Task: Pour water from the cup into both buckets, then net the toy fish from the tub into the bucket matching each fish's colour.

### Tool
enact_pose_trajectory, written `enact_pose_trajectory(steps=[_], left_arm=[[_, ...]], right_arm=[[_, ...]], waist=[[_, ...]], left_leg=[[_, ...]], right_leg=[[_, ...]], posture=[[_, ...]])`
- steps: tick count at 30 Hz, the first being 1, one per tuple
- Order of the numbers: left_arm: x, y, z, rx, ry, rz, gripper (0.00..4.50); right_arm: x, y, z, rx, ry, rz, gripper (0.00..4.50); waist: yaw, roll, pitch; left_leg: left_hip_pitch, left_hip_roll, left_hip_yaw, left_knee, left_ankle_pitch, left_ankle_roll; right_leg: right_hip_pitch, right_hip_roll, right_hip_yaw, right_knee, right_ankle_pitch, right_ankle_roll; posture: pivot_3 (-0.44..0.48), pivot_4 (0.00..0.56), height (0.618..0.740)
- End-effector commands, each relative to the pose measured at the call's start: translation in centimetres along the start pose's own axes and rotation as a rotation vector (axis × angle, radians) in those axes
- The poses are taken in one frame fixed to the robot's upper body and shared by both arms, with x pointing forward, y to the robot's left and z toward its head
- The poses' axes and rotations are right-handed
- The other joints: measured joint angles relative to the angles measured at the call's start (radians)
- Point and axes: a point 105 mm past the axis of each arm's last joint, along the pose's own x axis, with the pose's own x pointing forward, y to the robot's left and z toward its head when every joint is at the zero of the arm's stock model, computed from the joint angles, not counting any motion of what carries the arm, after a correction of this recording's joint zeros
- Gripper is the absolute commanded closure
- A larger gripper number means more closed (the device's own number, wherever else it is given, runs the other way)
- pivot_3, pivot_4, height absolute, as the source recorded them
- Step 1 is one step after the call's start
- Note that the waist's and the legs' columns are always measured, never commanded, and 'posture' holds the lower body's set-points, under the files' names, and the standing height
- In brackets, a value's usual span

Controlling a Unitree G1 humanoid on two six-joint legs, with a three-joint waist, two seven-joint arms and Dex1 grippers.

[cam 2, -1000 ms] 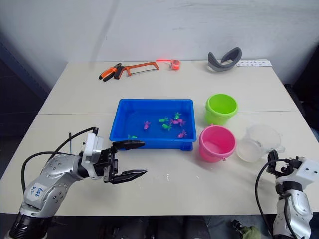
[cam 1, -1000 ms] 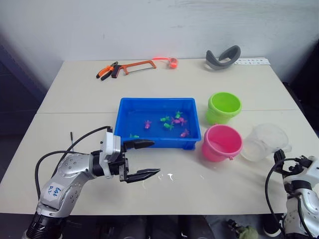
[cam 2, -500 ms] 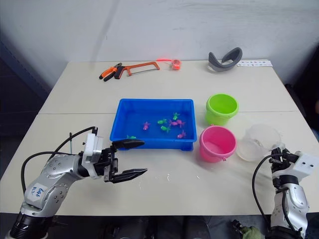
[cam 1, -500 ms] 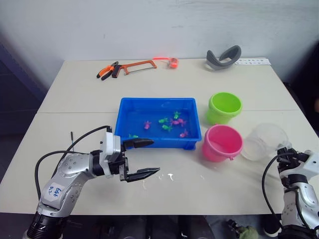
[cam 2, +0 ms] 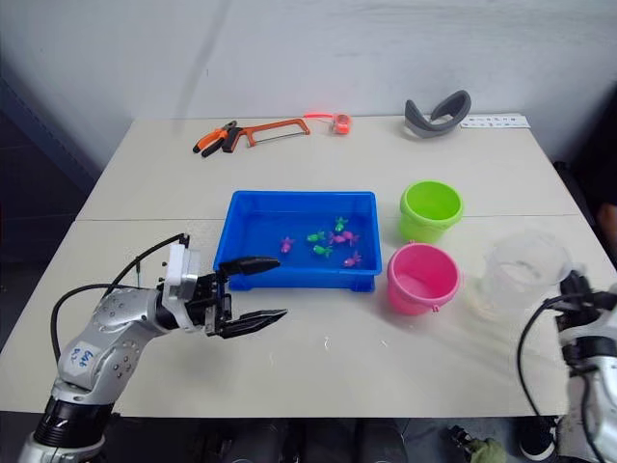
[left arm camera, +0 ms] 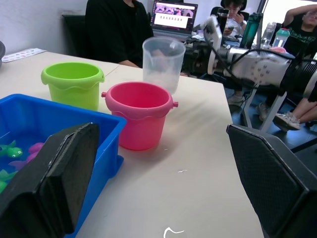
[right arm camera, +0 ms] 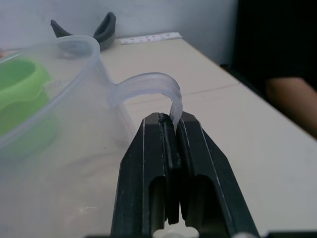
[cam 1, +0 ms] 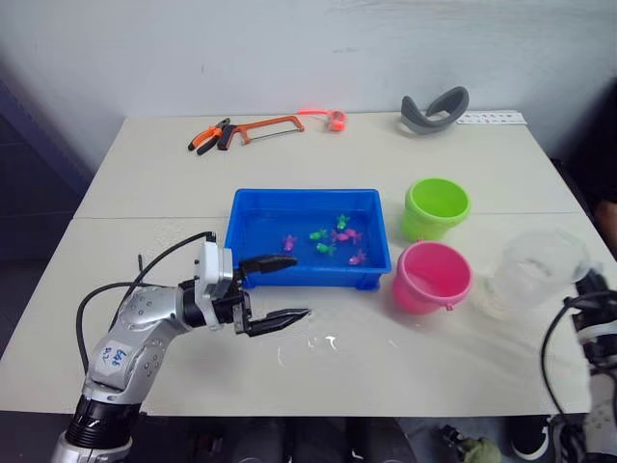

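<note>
My right gripper (right arm camera: 171,121) is shut on the curved handle (right arm camera: 148,84) of the clear cup (cam 1: 535,270), which hangs upright at the table's right edge, just right of the pink bucket (cam 1: 431,275). The lime green bucket (cam 1: 436,207) stands behind the pink one. Left of both sits the blue tub (cam 1: 308,195), holding several small pink fish (cam 1: 357,257) and green fish (cam 1: 318,232) in water. My left gripper (cam 1: 299,286) is open and empty, well above the table at the tub's front left corner. The left wrist view shows the cup (left arm camera: 163,62) beyond the pink bucket (left arm camera: 141,114).
Along the table's far edge lie a hacksaw (cam 1: 260,128), orange-handled pliers (cam 1: 207,138), an orange tape roll (cam 1: 335,120), a grey curved band (cam 1: 434,109) and a paper strip (cam 1: 492,119). People sit just past the table's right side; a forearm (right arm camera: 292,99) is close by.
The right gripper shut on the cup's handle and raised the cup off the table, a little to the right. The left gripper edged slightly toward the tub, still open.
</note>
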Motion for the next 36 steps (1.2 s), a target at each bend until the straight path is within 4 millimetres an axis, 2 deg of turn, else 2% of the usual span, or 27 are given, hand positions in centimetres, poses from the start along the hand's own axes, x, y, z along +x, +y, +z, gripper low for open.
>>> enact_pose_trajectory(steps=[1, 5, 11, 17, 26, 36], left_arm=[[0.5, 0.2, 1.0, -0.021, -0.036, -0.051, 0.00], [1.4, 0.7, 0.9, -0.070, -0.029, -0.075, 0.00], [2.2, 0.8, 1.1, -0.088, -0.027, -0.104, 0.00], [2.5, 1.4, 1.4, -0.072, -0.038, -0.075, 0.00], [3.1, 0.6, 1.5, -0.066, -0.064, -0.089, 0.00], [3.3, 0.6, 1.3, -0.050, -0.068, -0.083, 0.00]], right_arm=[[-0.1, 1.2, 7.5, -0.167, -0.104, 0.117, 4.46], [0.2, 2.8, 9.6, -0.311, -0.090, 0.196, 4.46], [1.0, 4.7, 10.7, -0.514, -0.086, 0.226, 4.46], [1.5, 5.9, 10.7, -0.698, -0.105, 0.246, 4.46], [1.4, 7.7, 10.5, -0.946, -0.181, 0.335, 4.46], [1.4, 8.0, 9.8, -1.081, -0.241, 0.361, 4.46]], waist=[[0.000, 0.000, 0.000], [0.002, -0.002, 0.001], [0.008, -0.004, 0.002], [0.025, -0.005, 0.003], [0.023, -0.006, 0.003], [0.022, -0.006, 0.003]], left_leg=[[0.000, 0.000, 0.000, 0.000, 0.000, 0.000], [0.000, 0.000, 0.000, 0.000, 0.000, 0.000], [0.000, 0.000, 0.000, 0.000, 0.000, 0.000], [-0.001, -0.001, 0.000, 0.001, 0.001, 0.000], [-0.001, 0.000, 0.000, 0.001, 0.002, -0.001], [-0.001, 0.001, 0.000, 0.001, 0.002, -0.002]], right_leg=[[0.000, 0.000, 0.000, 0.000, 0.000, 0.000], [0.000, 0.000, 0.000, -0.002, 0.000, 0.000], [0.000, 0.001, 0.000, -0.002, 0.001, 0.001], [0.000, 0.002, 0.000, -0.003, 0.001, 0.001], [0.000, 0.008, 0.000, -0.003, 0.001, 0.002], [0.000, 0.011, 0.003, -0.003, 0.001, 0.002]], posture=[[0.000, 0.150, 0.740], [0.000, 0.150, 0.740], [0.000, 0.150, 0.740], [0.000, 0.150, 0.740], [0.000, 0.150, 0.740], [0.000, 0.150, 0.740]])
